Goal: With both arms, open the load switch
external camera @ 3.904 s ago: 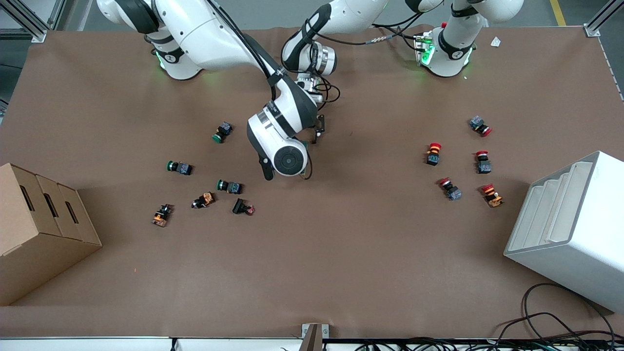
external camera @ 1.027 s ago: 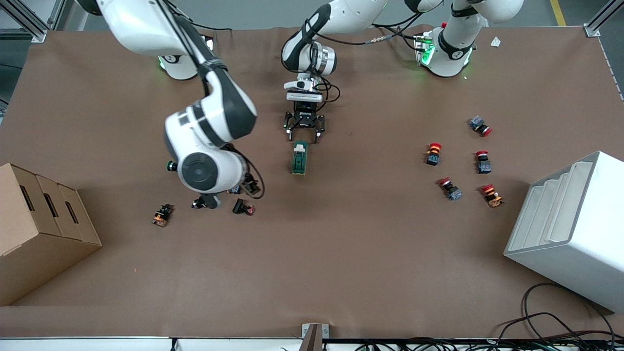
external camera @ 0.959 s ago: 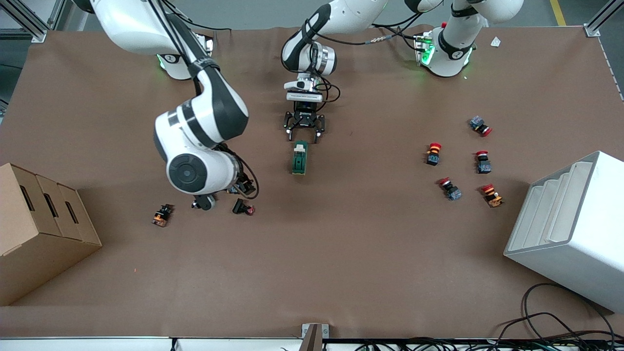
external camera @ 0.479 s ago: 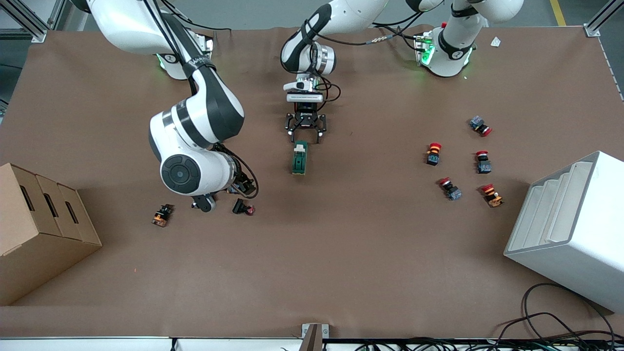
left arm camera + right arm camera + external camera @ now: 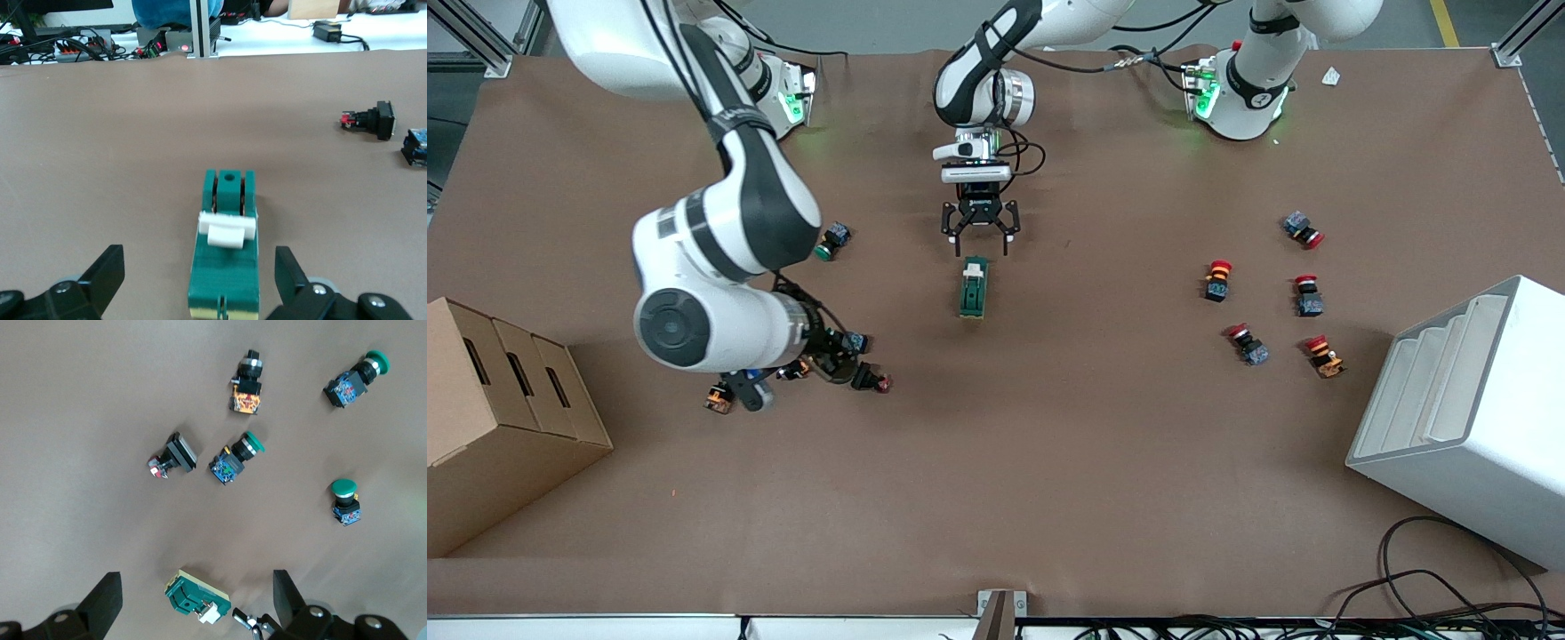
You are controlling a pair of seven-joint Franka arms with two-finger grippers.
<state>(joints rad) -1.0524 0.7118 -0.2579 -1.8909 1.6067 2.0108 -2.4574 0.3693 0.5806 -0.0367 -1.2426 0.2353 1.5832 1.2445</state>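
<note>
While the load switch [image 5: 974, 287] lies flat on the brown surface [image 5: 1049, 444] about midway between the two arms' ends, both arms have drawn off it, so the EARLIER pictures matter here.

Right arm end of the surface: cardboard box [image 5: 498, 418] at the edge. Right arm has swung away from the middle toward this end over the last few seconds; a few seconds back its wrist hung over the spot where the switch now lies. Right claw [image 5: 193, 603] now hangs high over the cluster of green-capped push buttons [image 5: 836, 240], fingers spread wide, holding nothing. Its wrist view looks straight down on the buttons, with the switch [image 5: 198, 598] between the finger tips in the picture only, well below them.

Middle: left claw [image 5: 980, 233] sits just beside the switch's white-lever end, on the side farther from the front camera. Fingers wide apart, empty, not touching the block. Left wrist view shows the switch [image 5: 225, 267] lengthwise between the open fingers, white lever [image 5: 227, 229] crosswise on top. This claw has backed off slightly in the last half second.

Left arm end: red-capped buttons [image 5: 1218, 278], then white bin [image 5: 1467, 418]. Untouched.

Reading: switch released by both; the two-arm work on it looks finished, arms retreating. Whether the lever is fully thrown I cannot tell.
</note>
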